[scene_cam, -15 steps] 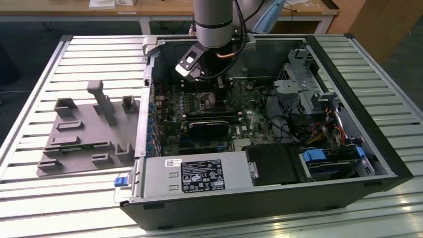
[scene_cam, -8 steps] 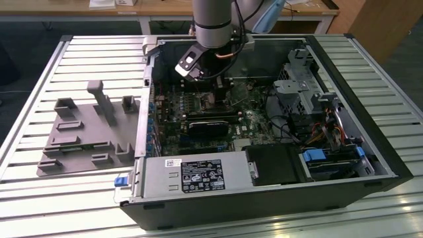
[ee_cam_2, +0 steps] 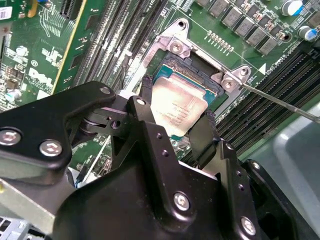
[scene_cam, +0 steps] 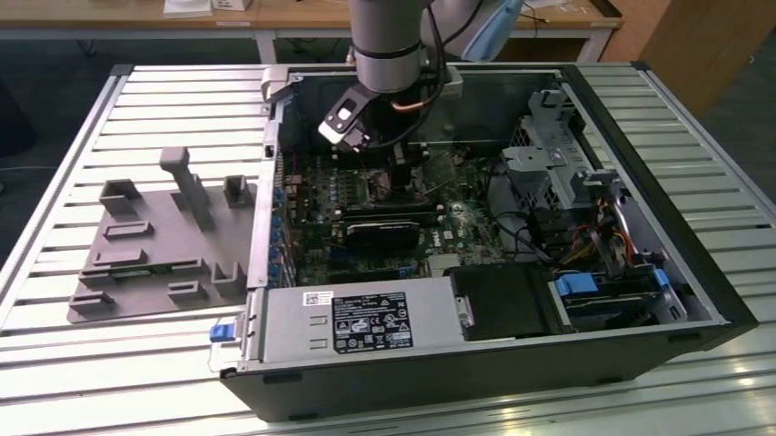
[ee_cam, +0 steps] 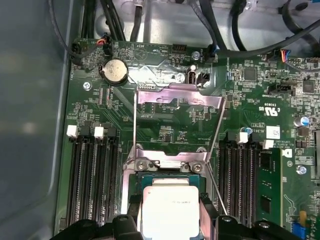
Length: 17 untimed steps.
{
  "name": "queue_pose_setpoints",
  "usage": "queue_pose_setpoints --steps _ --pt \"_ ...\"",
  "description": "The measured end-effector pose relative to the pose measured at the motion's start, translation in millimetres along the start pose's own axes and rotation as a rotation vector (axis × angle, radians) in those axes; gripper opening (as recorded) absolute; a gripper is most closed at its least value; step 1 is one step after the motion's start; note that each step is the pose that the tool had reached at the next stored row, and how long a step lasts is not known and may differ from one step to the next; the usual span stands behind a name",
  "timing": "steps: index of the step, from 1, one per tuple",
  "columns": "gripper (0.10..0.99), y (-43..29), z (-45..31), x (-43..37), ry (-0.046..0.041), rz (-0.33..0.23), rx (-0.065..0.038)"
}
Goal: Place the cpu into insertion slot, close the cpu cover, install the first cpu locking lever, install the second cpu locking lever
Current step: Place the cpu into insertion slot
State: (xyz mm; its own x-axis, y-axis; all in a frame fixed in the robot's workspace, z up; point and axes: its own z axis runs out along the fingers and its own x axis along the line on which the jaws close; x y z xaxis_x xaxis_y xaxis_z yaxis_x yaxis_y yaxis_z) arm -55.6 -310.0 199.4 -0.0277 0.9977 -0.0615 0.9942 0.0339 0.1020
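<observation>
The cpu (ee_cam_2: 177, 105) (ee_cam: 170, 207), a silver-grey square chip, sits level between my two black fingers (ee_cam_2: 145, 107), right over the insertion slot (ee_cam_2: 200, 70) (ee_cam: 170, 177) on the green board. I cannot tell whether it is seated or just above the slot. My gripper (ee_cam_2: 175, 114) (ee_cam: 170, 215) is shut on the chip's opposite edges. The cpu cover (ee_cam: 177, 94), a thin metal frame, stands flipped open beyond the slot. A thin wire locking lever (ee_cam_2: 280, 102) (ee_cam: 216, 187) lies swung out beside the socket. In the exterior view my gripper (scene_cam: 394, 177) reaches down inside the open computer case.
Black memory slots (ee_cam: 95, 175) (ee_cam: 240, 175) flank the socket on both sides. The case walls (scene_cam: 273, 136), a drive cage (scene_cam: 558, 136) and the power supply (scene_cam: 352, 318) ring the board. A grey fixture plate (scene_cam: 158, 245) lies on the slatted table at the exterior view's left.
</observation>
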Motion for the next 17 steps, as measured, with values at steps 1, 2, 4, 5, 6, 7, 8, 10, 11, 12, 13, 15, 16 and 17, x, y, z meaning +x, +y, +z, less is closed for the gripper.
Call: queue_pose_setpoints --steps 1,2,4,5,6,7,8,10,11,12,13,15,16,17 --pt "0.537 -0.2 1.0 0.2 -0.0002 0.002 0.0" --pt "0.537 -0.3 1.9 0.3 -0.0004 0.004 0.0" --pt "0.537 -0.9 3.1 0.5 -0.001 0.01 0.001" --pt "0.537 -1.4 3.6 0.5 -0.0014 0.014 0.001" --pt "0.537 -1.9 3.9 0.5 -0.0019 0.018 0.001" --pt "0.537 -2.6 4.1 0.6 -0.0023 0.022 0.001" --pt "0.537 -3.1 4.4 0.6 -0.0027 0.026 0.002" --pt "0.537 -3.5 5.2 0.7 -0.0035 0.034 0.002" --pt "0.537 -3.7 5.6 0.8 -0.0039 0.038 0.002" --pt "0.537 -3.8 5.9 0.9 -0.0044 0.04 0.003" --pt "0.537 -3.9 6.2 0.9 -0.0047 0.042 0.003" --pt "0.537 -4.1 6.5 0.9 -0.005 0.044 0.003" --pt "0.537 -4.1 6.6 1.0 -0.0049 0.044 0.003" --pt "0.537 -4.1 6.7 1.0 -0.0047 0.044 0.003"
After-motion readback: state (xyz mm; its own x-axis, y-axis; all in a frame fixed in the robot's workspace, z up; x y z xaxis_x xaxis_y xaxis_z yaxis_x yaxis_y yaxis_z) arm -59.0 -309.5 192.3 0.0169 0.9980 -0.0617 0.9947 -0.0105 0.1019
